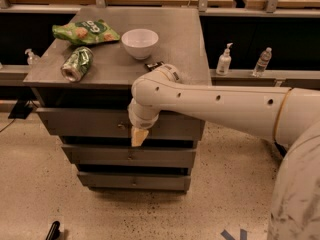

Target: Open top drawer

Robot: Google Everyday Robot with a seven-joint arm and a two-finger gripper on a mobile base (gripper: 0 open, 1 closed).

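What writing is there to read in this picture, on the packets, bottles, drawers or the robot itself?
Nothing can be read for certain.
Green snack bag: pale lettering, too blurred to read.
Green can: print too blurred to read.
Pump bottle and water bottle: labels too small to read.
Top drawer: no text.
Gripper, down at the top drawer's front by its middle: no text visible, nor on the white arm.

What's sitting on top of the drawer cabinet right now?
A green chip bag, a green can on its side, a white bowl and a small black packet, mostly hidden by the arm. The arm hides part of the cabinet top front edge; the gripper is at the top drawer front.
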